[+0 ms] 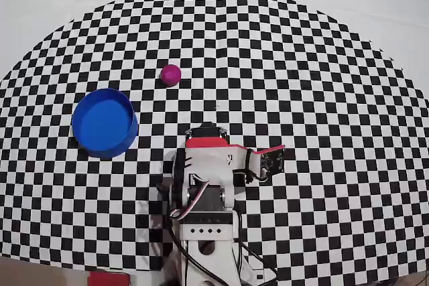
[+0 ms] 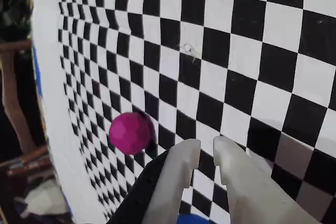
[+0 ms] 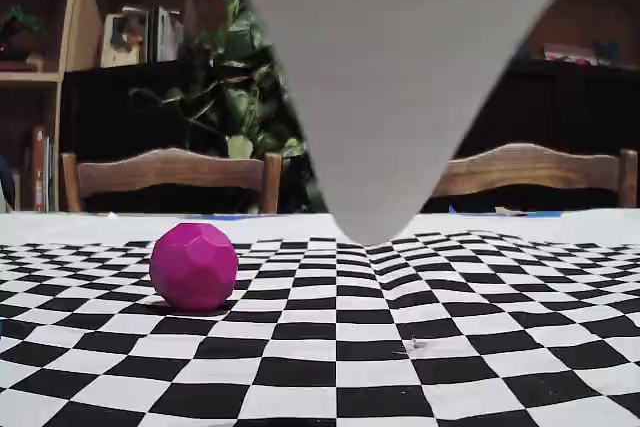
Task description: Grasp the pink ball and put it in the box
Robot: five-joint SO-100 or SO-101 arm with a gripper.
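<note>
The pink ball (image 1: 170, 74) lies on the checkered cloth, a little beyond and to the right of the blue box (image 1: 104, 122) in the overhead view. The arm (image 1: 208, 159) is folded near the front edge, and its fingertips are hidden under it there. In the wrist view my gripper (image 2: 207, 144) has its white fingers (image 2: 181, 177) almost together with only a thin slit between them, and it holds nothing. The ball (image 2: 130, 132) lies apart from the fingers, up and to their left. A sliver of the box (image 2: 191, 219) shows at the bottom edge. The fixed view shows the ball (image 3: 193, 265) low on the left.
The checkered cloth (image 1: 301, 65) covers the table. In the fixed view a large blurred grey shape (image 3: 390, 77) hangs from the top, and wooden chairs (image 3: 170, 172) and shelves stand behind the table. Cables trail from the arm's base (image 1: 208, 252).
</note>
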